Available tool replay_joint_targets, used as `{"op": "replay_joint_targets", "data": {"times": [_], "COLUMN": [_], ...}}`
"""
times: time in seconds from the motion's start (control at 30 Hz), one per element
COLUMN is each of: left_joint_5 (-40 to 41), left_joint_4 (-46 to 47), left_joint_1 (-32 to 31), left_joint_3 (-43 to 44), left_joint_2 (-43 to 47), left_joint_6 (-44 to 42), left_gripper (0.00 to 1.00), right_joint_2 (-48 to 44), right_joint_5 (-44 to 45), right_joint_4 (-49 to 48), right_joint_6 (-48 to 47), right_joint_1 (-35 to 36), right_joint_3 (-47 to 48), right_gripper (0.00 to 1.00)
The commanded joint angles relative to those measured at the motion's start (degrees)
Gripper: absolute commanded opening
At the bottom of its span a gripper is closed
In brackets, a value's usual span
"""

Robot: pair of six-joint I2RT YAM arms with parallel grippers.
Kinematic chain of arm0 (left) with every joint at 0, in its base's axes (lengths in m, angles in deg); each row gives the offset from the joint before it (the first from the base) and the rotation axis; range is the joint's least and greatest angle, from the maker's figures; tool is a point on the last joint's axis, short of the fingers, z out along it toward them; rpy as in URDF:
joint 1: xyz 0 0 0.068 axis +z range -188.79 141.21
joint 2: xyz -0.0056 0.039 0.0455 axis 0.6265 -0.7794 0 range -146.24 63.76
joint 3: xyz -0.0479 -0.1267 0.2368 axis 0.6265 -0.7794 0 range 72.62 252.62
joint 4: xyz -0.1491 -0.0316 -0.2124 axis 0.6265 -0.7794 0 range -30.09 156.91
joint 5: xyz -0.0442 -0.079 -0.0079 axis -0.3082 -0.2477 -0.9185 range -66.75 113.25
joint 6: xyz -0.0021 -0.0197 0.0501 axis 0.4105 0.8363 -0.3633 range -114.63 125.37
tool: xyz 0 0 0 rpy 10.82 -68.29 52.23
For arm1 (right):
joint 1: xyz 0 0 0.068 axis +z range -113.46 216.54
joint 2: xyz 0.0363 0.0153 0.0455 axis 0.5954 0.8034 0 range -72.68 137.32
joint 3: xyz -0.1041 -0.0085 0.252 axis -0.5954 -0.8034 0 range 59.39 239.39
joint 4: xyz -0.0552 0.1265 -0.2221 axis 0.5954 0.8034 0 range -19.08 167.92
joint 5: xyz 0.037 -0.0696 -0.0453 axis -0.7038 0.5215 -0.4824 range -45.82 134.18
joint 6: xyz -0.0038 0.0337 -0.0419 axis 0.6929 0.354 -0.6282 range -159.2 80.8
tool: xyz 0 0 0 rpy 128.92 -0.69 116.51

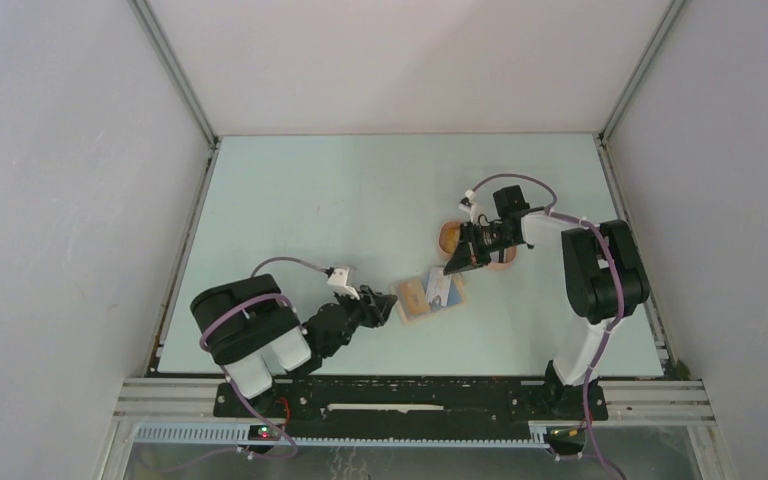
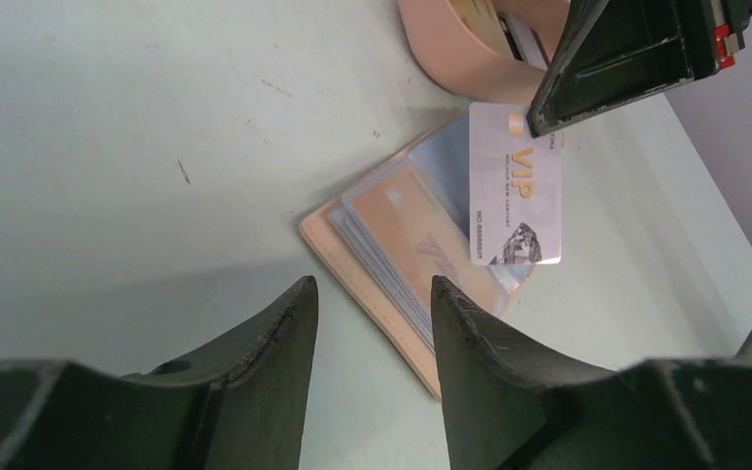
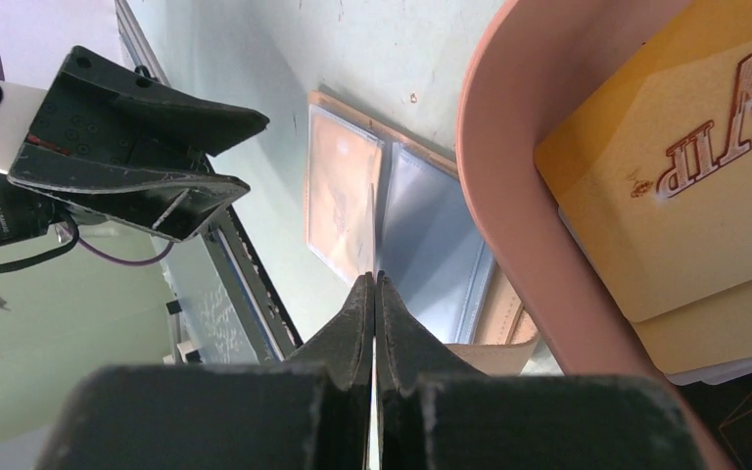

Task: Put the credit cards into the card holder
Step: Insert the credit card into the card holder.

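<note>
The right gripper (image 2: pixel 548 113) is clamped on 1 white card (image 2: pixel 515 186) by its corner, the card hidden edge-on in its own wrist view. The left gripper (image 2: pixel 372 289) is half-open and empty, with the card holder (image 2: pixel 392 264) just beyond its tips.

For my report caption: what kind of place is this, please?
Probably a robot test cell in a lab: blank white walls, metal framing around a pale table, two arms bolted to a rail.

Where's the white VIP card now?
Left wrist view, upper right: the white VIP card is pinched by the right hand over the open card holder, near the peach tray.
</note>
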Motion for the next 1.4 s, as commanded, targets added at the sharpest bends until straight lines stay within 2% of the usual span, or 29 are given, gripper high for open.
{"op": "replay_joint_targets", "data": {"times": [0.0,0.37,0.57,1.03,1.37], "left_joint_5": [2.3,2.7,2.9,1.9,1.0], "left_joint_4": [1.3,-10.5,-13.8,-15.5,-15.9], "left_joint_1": [-1.1,-1.4,-1.4,-1.4,-1.4], "left_joint_3": [2.0,5.4,6.6,7.5,8.0], "left_joint_2": [-1.8,0.8,1.2,1.7,1.6], "left_joint_6": [4.6,6.2,6.2,5.3,4.8], "left_gripper": [0.51,0.45,0.45,0.44,0.43], "right_joint_2": [0.4,3.2,4.9,5.9,6.8], "right_joint_5": [-0.7,0.5,2.1,9.7,12.5], "right_joint_4": [0.9,4.7,7.8,10.5,10.5], "right_joint_6": [-1.5,-4.7,-6.8,-7.0,-6.2], "right_joint_1": [0.7,3.4,5.1,8.4,10.1], "right_joint_3": [2.4,5.2,7.3,9.8,11.0], "right_gripper": [0.00,0.00,0.00,0.03,0.10]}}
